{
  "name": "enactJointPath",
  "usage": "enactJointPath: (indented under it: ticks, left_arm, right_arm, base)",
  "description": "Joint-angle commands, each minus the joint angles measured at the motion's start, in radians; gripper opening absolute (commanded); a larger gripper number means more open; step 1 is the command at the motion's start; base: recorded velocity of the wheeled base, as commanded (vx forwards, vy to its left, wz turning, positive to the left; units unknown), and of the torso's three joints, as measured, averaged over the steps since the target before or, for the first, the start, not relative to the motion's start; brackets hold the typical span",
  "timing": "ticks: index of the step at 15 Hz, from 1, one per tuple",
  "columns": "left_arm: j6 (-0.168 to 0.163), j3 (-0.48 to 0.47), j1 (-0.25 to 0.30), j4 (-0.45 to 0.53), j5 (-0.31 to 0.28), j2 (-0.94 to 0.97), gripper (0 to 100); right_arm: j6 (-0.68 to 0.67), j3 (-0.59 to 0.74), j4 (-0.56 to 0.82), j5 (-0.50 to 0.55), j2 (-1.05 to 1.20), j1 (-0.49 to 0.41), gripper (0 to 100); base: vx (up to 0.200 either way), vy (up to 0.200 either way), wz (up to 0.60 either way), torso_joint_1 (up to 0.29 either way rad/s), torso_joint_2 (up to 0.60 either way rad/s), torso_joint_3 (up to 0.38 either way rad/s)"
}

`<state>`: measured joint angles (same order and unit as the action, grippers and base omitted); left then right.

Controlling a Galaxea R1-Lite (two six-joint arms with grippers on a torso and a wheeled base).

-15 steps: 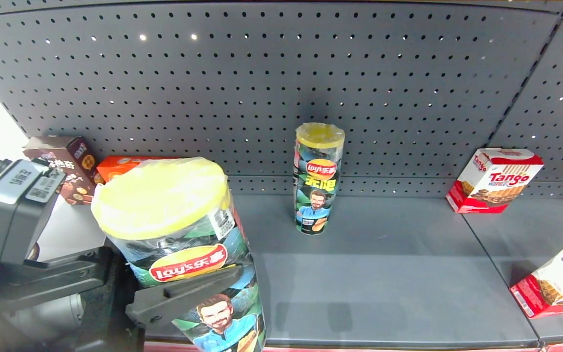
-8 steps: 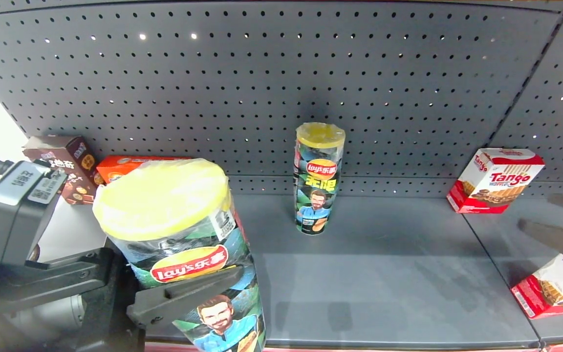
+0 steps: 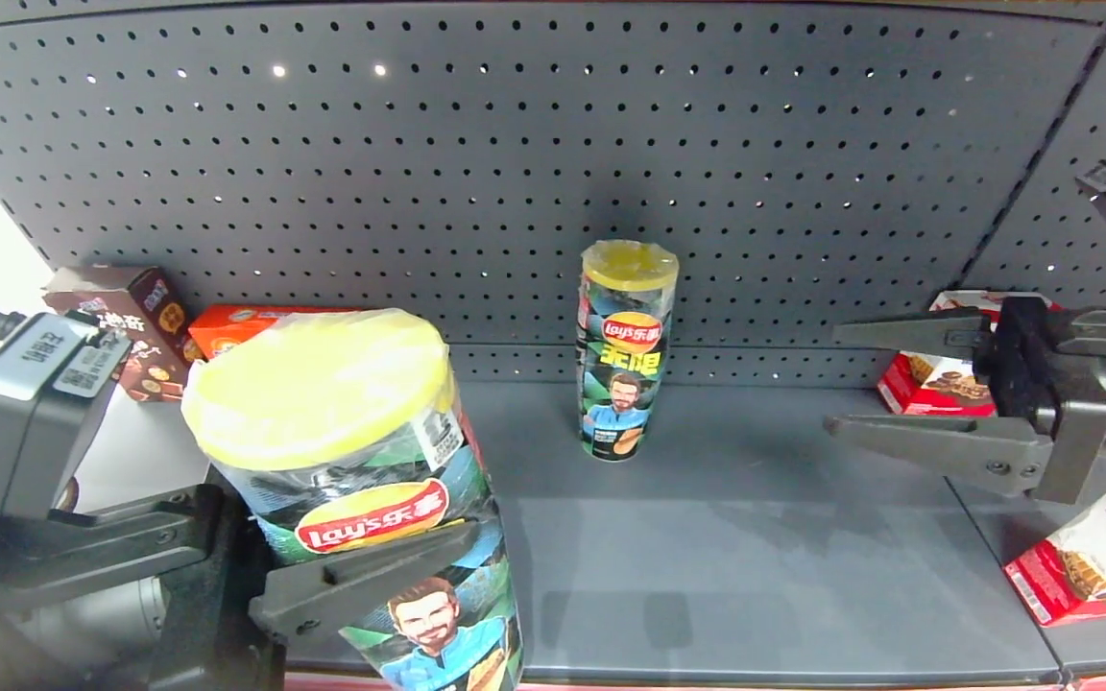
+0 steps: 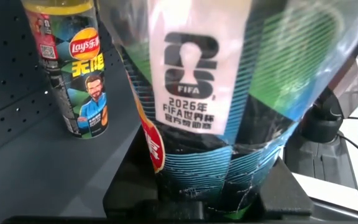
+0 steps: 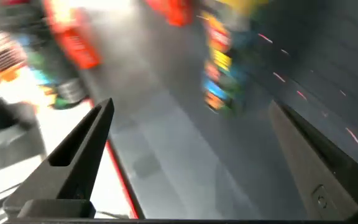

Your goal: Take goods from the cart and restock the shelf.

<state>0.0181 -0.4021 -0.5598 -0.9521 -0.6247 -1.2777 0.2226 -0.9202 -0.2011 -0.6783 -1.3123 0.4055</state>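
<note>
While you watch the head view, your left gripper (image 3: 337, 537) sits at the near left, jaws clamped on the held chip can (image 3: 342, 451), which is upright at the near edge of the shelf (image 3: 755, 557). The standing chip can (image 3: 625, 350) is far centre, against the pegboard (image 3: 515, 144). Your right gripper (image 3: 831, 379) hangs at the right above the shelf, jaws apart around nothing, in front of a red wafer box (image 3: 927, 389). A tilted wafer box (image 3: 1091, 557) lies near right. A brown box (image 3: 135, 321) and an orange box (image 3: 236, 326) sit far left.

On the left wrist view, the left gripper (image 4: 207, 193) squeezes the held chip can (image 4: 229, 93), with the standing chip can (image 4: 79, 74) beyond on the shelf (image 4: 55, 174).

On the blurred right wrist view, the right gripper (image 5: 191, 107) is spread wide over the shelf (image 5: 185, 168), facing the standing chip can (image 5: 219, 62).
</note>
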Motion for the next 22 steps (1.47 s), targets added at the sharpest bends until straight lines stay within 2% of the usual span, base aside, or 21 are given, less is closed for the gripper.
enactJointPath:
  ticks: [1,2,3,11,12,15,22]
  left_arm:
    - [0.0,-0.001,-0.002,0.0,0.0,0.0,0]
    - [0.0,0.002,-0.002,0.0,-0.001,0.001,0]
    - [0.0,0.002,-0.002,0.0,-0.001,0.001,0]
    - [0.003,0.002,-0.006,0.0,-0.007,-0.003,0]
    - [0.017,-0.001,-0.005,0.0,-0.027,-0.003,0]
    - [0.037,-0.007,0.0,0.0,-0.035,-0.008,0]
    - [0.056,-0.007,0.015,-0.008,-0.035,-0.008,0]
  right_arm:
    - [0.098,-0.031,-0.037,-0.156,-0.113,-0.036,100]
    - [0.158,-0.042,-0.064,-0.241,-0.162,-0.067,100]
    - [0.159,-0.054,-0.066,-0.247,-0.179,-0.068,100]
    - [0.218,-0.281,-0.075,-0.242,-0.398,-0.054,100]
    - [0.218,-0.295,-0.074,-0.242,-0.421,-0.045,100]
    - [0.218,-0.333,-0.077,-0.236,-0.487,-0.042,100]
    - [0.207,-0.425,-0.077,-0.244,-0.622,-0.028,100]
  base:
    - [0.0,0.0,0.0,0.0,0.0,0.0]
    - [0.0,0.0,0.0,0.0,0.0,0.0]
    - [0.0,0.0,0.0,0.0,0.0,0.0]
    - [0.0,0.0,0.0,0.0,0.0,0.0]
    - [0.0,0.0,0.0,0.0,0.0,0.0]
    - [0.0,0.0,0.0,0.0,0.0,0.0]
    - [0.0,0.0,0.0,0.0,0.0,0.0]
